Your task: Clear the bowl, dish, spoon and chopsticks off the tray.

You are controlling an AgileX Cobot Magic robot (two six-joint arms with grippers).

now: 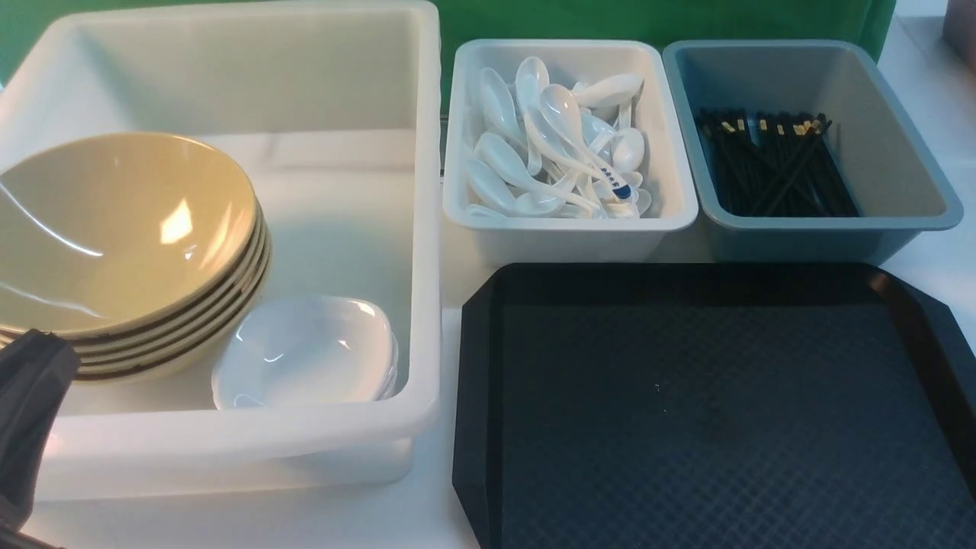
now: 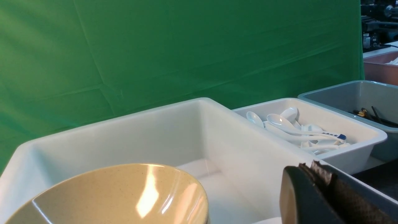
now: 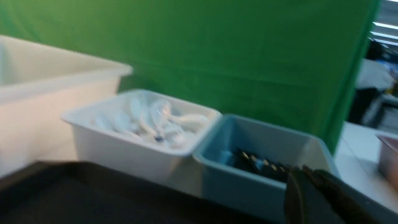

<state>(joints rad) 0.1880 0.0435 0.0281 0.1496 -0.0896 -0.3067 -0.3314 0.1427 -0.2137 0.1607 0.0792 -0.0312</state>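
The black tray (image 1: 709, 427) lies bare at the front right. The top mustard-yellow bowl (image 1: 114, 229) sits on a stack inside the large white tub (image 1: 427, 229), with a white dish (image 1: 305, 351) next to it. The spoon (image 1: 610, 179) with the blue handle tip lies on a heap of plain white spoons in the small white tub (image 1: 572, 221). Black chopsticks (image 1: 778, 164) with gold bands lie in the blue-grey tub (image 1: 900, 137). My left gripper (image 2: 311, 166) is shut and empty, raised beside the bowl stack at the large tub's near side. My right gripper (image 3: 300, 170), blurred, is nearly shut, in front of the blue-grey tub.
The three tubs stand in a row behind and left of the tray, against a green backdrop. A dark part of my left arm (image 1: 30, 404) shows at the front left corner. A pinkish container (image 3: 388, 155) stands further off to the right.
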